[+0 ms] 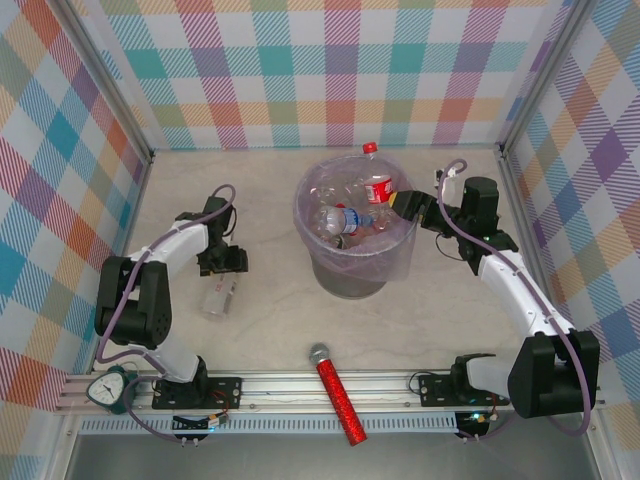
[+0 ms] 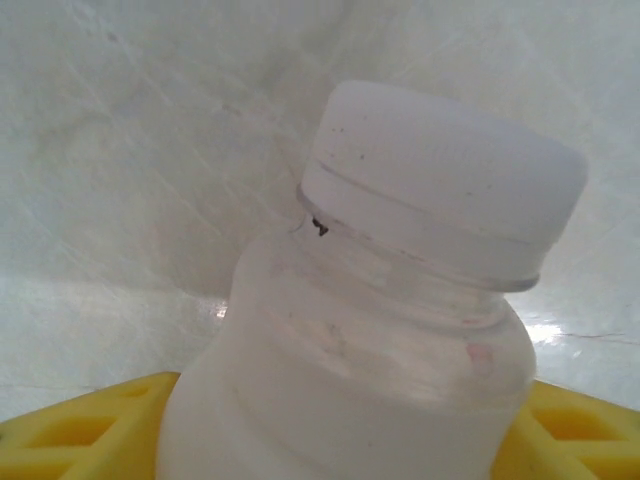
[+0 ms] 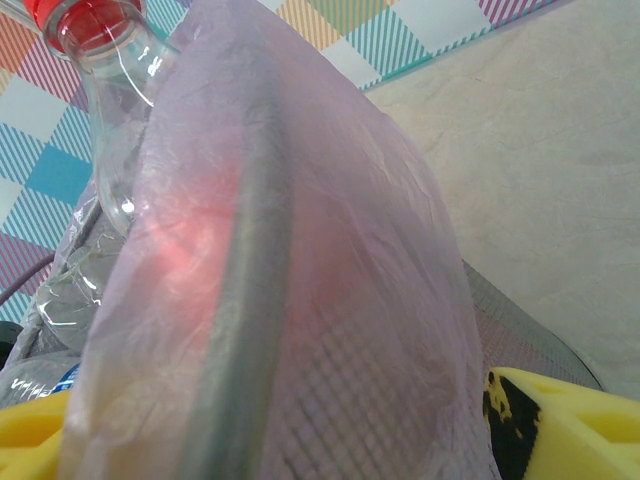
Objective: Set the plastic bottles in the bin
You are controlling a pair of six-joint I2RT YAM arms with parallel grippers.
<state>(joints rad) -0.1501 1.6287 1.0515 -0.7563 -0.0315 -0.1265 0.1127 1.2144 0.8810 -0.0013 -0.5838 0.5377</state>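
Note:
A clear plastic bottle (image 1: 218, 297) with a white cap (image 2: 440, 190) lies on the table left of the bin. My left gripper (image 1: 222, 266) (image 2: 340, 440) is closing on its body, a yellow finger (image 2: 70, 430) on each side. The grey bin (image 1: 350, 275), lined with a lavender bag (image 3: 330, 250), holds several plastic bottles (image 1: 345, 220). A red-capped one (image 1: 371, 152) (image 3: 90, 40) sticks up at the far rim. My right gripper (image 1: 408, 205) (image 3: 290, 430) is open, straddling the bin's right rim (image 3: 240, 330), one finger (image 3: 565, 425) on the outside.
A red glittery microphone (image 1: 338, 395) lies at the near edge between the arm bases. Checked walls close in the table on the left, back and right. Bare table lies behind the bin.

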